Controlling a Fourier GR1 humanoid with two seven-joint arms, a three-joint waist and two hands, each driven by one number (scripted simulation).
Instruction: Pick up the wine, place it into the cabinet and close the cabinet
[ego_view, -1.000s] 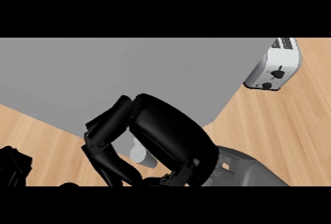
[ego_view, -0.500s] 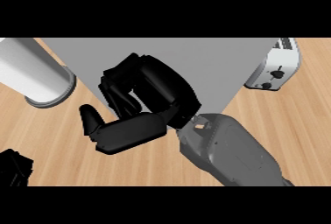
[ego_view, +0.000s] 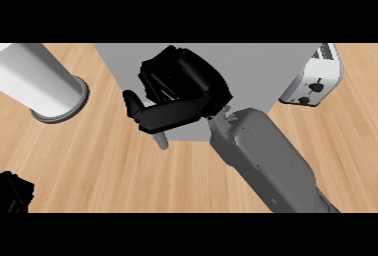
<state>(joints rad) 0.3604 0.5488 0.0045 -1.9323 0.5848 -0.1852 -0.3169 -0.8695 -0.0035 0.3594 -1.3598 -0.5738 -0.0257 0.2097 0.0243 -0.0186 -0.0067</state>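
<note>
Your right hand (ego_view: 173, 97) rose toward twelve o'clock over the cabinet (ego_view: 251, 65), fingers (ego_view: 159, 75) clenched, holding nothing; left hand (ego_view: 15, 192) idled at eight o'clock.

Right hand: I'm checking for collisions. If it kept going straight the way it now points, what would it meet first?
Probably the grey cabinet it already overlaps; the right hand points up-left over it. Depth is unclear.

right hand (ego_view: 173, 95) covering part of a grey object beneath it, left hand (ego_view: 15, 192) cut by left edge, toaster (ego_view: 314, 77) and white cylinder (ego_view: 40, 85) cropped at top
</note>
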